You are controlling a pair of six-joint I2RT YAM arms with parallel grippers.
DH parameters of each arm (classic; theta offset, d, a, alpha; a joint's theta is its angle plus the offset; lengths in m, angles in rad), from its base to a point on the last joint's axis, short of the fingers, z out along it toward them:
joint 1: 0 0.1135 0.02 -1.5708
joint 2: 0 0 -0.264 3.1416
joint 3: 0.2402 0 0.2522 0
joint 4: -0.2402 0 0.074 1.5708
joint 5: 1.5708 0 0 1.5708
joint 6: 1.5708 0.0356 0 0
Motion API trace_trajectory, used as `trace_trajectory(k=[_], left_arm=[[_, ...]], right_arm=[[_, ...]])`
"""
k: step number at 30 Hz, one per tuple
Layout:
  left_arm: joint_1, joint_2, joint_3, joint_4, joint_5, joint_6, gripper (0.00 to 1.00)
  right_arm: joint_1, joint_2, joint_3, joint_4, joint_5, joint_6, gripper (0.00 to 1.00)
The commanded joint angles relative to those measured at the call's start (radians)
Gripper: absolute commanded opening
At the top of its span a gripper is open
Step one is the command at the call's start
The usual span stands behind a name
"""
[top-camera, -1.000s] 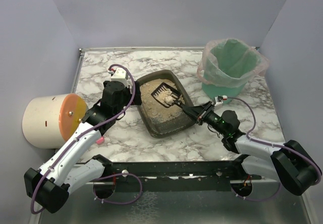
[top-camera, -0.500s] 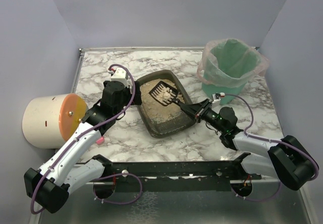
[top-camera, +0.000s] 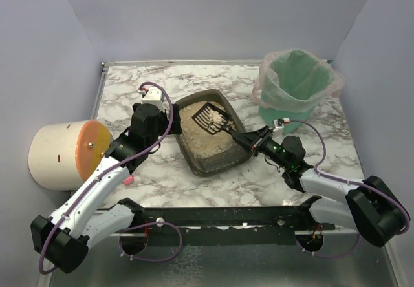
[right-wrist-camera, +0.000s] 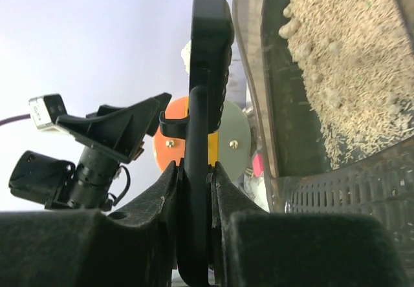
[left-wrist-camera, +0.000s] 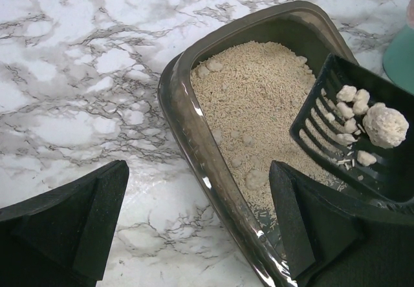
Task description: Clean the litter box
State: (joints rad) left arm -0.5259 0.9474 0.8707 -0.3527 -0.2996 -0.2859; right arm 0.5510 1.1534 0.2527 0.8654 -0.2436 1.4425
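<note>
The litter box [top-camera: 218, 163] is a dark tray of beige litter at the table's middle; it also shows in the left wrist view [left-wrist-camera: 194, 138] and the right wrist view [right-wrist-camera: 272, 106]. My right gripper [top-camera: 244, 138] [right-wrist-camera: 196, 170] is shut on the handle of the black slotted scoop [top-camera: 209, 114] [right-wrist-camera: 208, 54]. The scoop [left-wrist-camera: 362, 158] is held above the litter with several pale clumps [left-wrist-camera: 385, 125] on it. My left gripper [top-camera: 171, 116] [left-wrist-camera: 197, 177] is open and straddles the box's left rim, one finger outside, one over the litter.
A green bucket [top-camera: 294, 86] lined with a clear bag stands at the back right, right of the box. A white cylinder with an orange face [top-camera: 65, 154] lies at the left edge. Grey walls close in the table on three sides.
My right gripper has barely moved, holding the scoop with its clumps at the same height over the same part of the box. The left arm has not moved.
</note>
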Motion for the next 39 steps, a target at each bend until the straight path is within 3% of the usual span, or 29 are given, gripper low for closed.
trace_trajectory(k=[1,3,7,9,13,16,19,22,28,39], left_arm=[[-0.002,-0.002,-0.01,0.017,0.02,0.014,0.99],[-0.002,-0.008,-0.009,0.019,0.024,0.013,0.99],[-0.002,-0.007,-0.012,0.017,0.013,0.016,0.99],[-0.002,-0.008,-0.009,0.018,0.024,0.013,0.99],[-0.002,-0.005,-0.012,0.019,0.018,0.014,0.99],[-0.002,-0.012,-0.009,0.02,0.025,0.013,0.99],[-0.002,-0.012,-0.012,0.018,0.018,0.014,0.99],[-0.002,-0.015,-0.011,0.019,0.025,0.013,0.99],[-0.002,-0.025,-0.013,0.017,0.019,0.014,0.99],[-0.002,-0.033,-0.015,0.014,0.017,0.013,0.99]], right_arm=[[0.004,-0.014,0.011,0.01,0.012,-0.007,0.01],[-0.016,-0.055,-0.005,-0.041,0.052,-0.007,0.01],[0.026,-0.012,0.028,0.038,-0.025,-0.028,0.01],[-0.012,-0.075,-0.005,-0.098,0.059,0.006,0.01],[0.021,-0.013,0.037,0.016,-0.052,-0.022,0.01],[-0.009,-0.087,0.007,-0.113,0.056,0.005,0.01],[0.011,-0.048,0.077,-0.076,-0.044,-0.043,0.01],[0.01,-0.103,0.048,-0.122,0.042,-0.031,0.01],[0.01,-0.135,0.073,-0.133,0.042,-0.042,0.01],[0.01,-0.306,0.263,-0.456,0.231,-0.155,0.01]])
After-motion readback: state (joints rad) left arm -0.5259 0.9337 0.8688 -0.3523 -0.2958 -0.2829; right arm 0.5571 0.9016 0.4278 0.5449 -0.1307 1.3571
